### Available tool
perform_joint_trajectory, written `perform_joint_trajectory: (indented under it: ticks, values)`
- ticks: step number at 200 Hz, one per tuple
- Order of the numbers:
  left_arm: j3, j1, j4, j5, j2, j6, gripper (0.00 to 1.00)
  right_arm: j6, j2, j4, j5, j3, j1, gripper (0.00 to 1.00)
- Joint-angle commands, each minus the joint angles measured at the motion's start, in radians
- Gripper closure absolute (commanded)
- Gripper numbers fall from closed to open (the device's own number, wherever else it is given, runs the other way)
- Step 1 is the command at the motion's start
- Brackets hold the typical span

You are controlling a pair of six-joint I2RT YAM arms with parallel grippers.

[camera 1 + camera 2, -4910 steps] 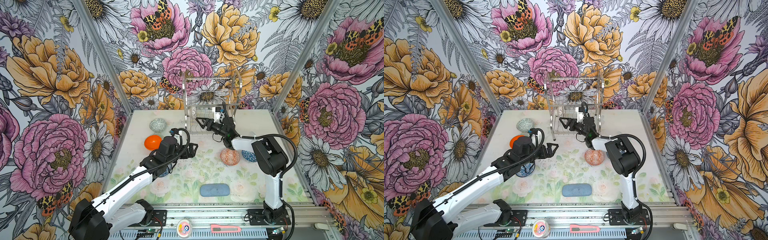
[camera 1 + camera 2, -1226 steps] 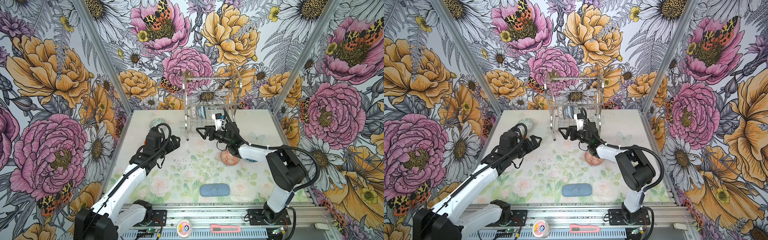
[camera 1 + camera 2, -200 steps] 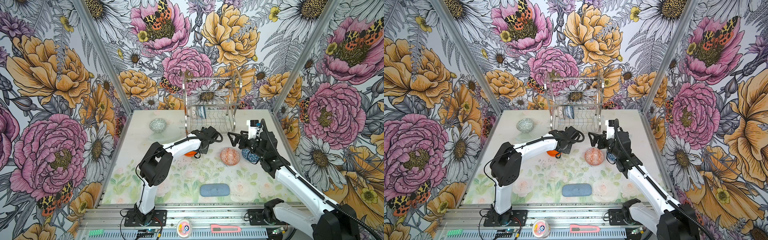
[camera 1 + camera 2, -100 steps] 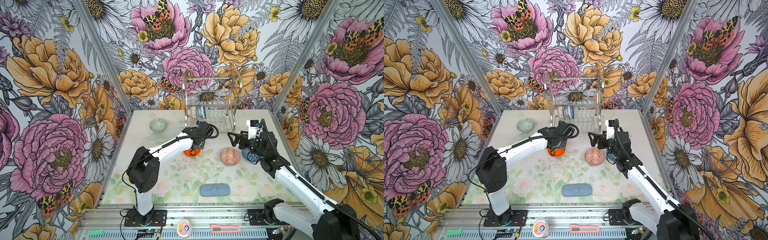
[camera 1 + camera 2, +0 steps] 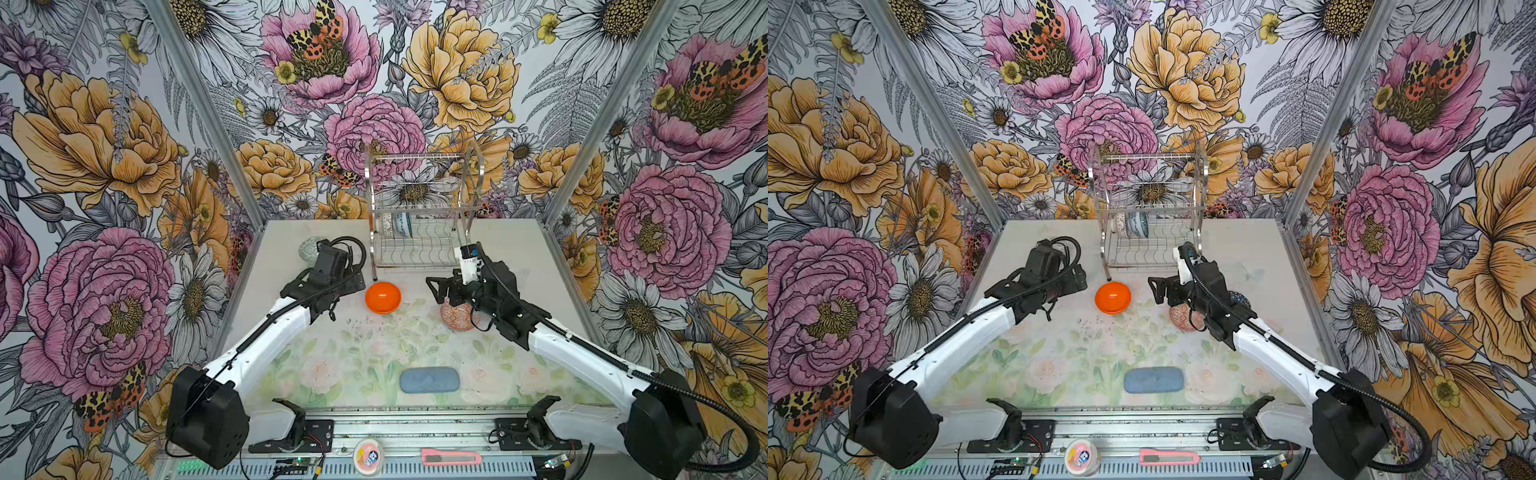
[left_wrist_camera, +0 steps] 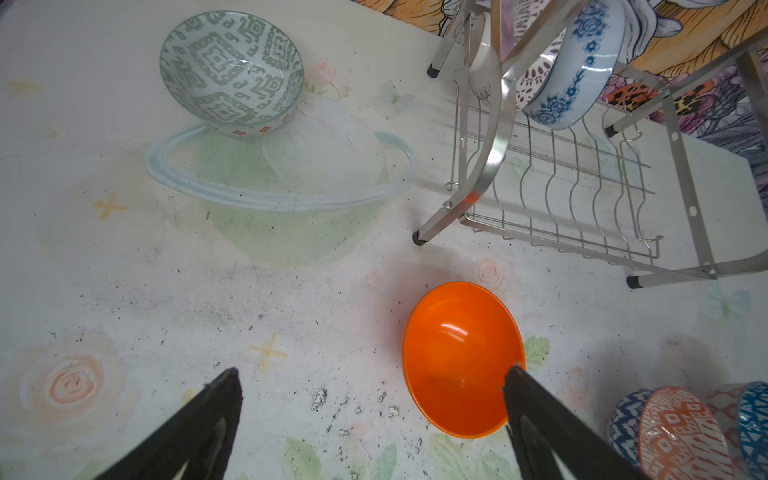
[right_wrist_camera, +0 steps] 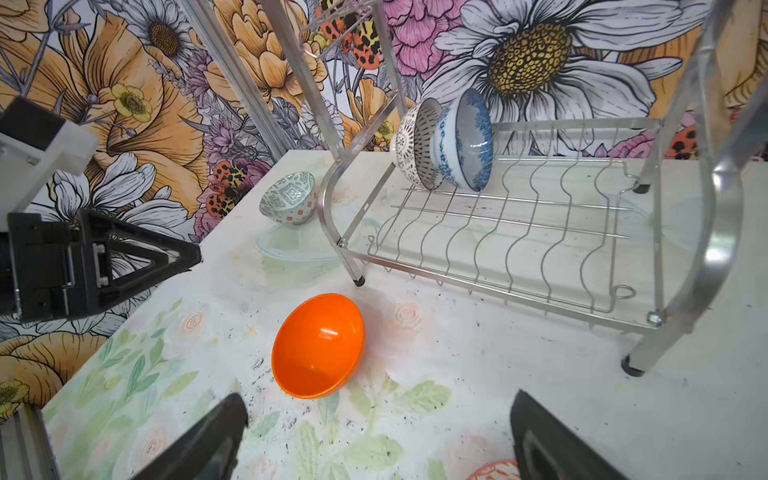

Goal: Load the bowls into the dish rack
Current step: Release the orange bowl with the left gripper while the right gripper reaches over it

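Our left fingers (image 6: 540, 424) stand spread wide and grasp nothing. The orange bowl (image 6: 461, 361) lies on the worktop (image 6: 208, 270) just ahead of them, tipped so that its hollow faces the wrist camera. One fingertip overlaps its rim in that view, and we cannot tell whether the two touch. Our right fingers (image 7: 552, 444) are likewise released, wide apart and empty, and the orange bowl lies out beyond their tips, clear of both. In both top views it rests between the two pairs of fingers, closer to the left pair. The dish rack (image 7: 519, 232) stands farther ahead of both pairs, its nearest leg just past the orange bowl. On its lower tier, at the end far from our right fingers, the black-and-white lattice bowl (image 7: 411, 149) and the blue floral bowl (image 7: 465, 141) stand on edge, leaning against each other. The grey-green bowl (image 6: 232, 70) sits on the worktop outside the rack, beside its frame, well ahead of our left fingers. The orange-white bowl (image 5: 455, 318) lies behind our right fingertips, partly under that arm, with the dark-blue bowl (image 5: 1239, 297) just beside it. The blue-grey pad (image 5: 429, 379) lies well behind both pairs of fingers.
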Motion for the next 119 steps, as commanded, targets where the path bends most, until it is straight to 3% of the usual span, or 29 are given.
perform_joint_trajectory:
  ticks: [1,56,119]
  values:
    - [-0.091,0.067,0.125,0.191,-0.054,-0.07,0.02,-0.065,0.09,-0.027,0.091,0.084,0.083,0.01]
    - [-0.274,0.226,0.285,0.437,-0.124,-0.189,0.01,-0.137,0.356,-0.06,0.149,0.271,0.249,0.01]
    - [-0.386,0.37,0.391,0.593,-0.126,-0.267,0.01,-0.193,0.6,-0.138,0.163,0.465,0.31,0.09]
